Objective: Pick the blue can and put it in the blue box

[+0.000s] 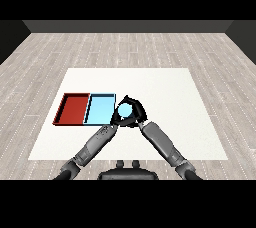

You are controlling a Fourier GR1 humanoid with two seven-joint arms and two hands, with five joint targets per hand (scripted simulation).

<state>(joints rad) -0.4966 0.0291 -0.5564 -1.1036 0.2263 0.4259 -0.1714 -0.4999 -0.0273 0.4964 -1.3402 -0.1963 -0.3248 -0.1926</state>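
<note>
Curled round the blue can (124, 110), the right hand (137, 113) grips it just beside the right rim of the light blue tray (100, 109), its black fingers wrapping round the can's sides. At the can's left, the left hand (116, 118) meets it too, though I cannot tell whether its fingers are bent or straight. Touching the blue tray's left side lies the red tray (73, 108), both on the white tabletop (165, 97).
</note>
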